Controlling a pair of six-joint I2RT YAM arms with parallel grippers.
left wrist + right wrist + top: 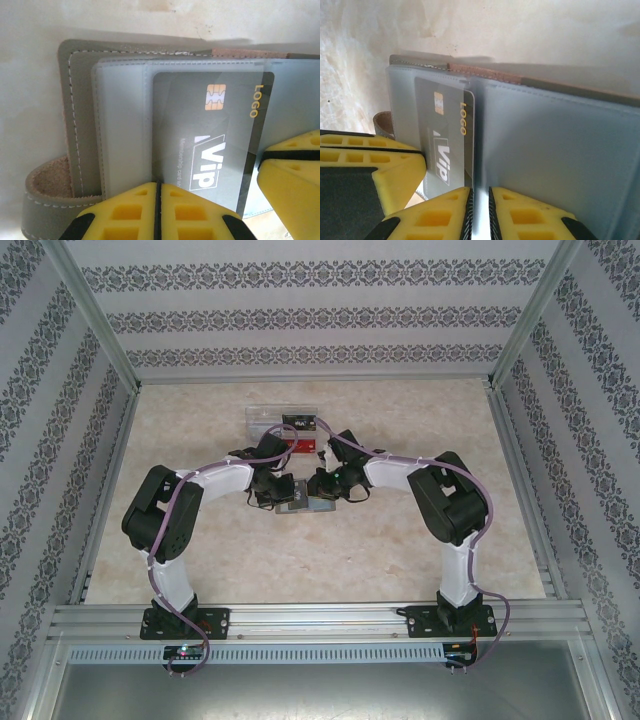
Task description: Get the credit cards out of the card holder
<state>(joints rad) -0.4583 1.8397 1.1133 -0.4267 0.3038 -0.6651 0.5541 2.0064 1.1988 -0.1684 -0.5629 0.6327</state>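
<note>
The card holder (82,115) lies open at the middle of the table (330,570). We see a grey credit card (200,130) half inside its clear sleeve (122,125). The left gripper (157,210) is closed at the holder's edge. The right gripper (480,215) has its jaws a slit apart, and we cannot tell whether it grips.

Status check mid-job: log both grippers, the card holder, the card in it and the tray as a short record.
left gripper: shut on the card holder, at its near edge
right gripper: nearly closed over the holder's inner edge, grip unclear
card holder: lying open, between both grippers
grey card: tucked in a holder slot, VIP print showing
clear tray: behind the holder, holding a black card and a red card
</note>
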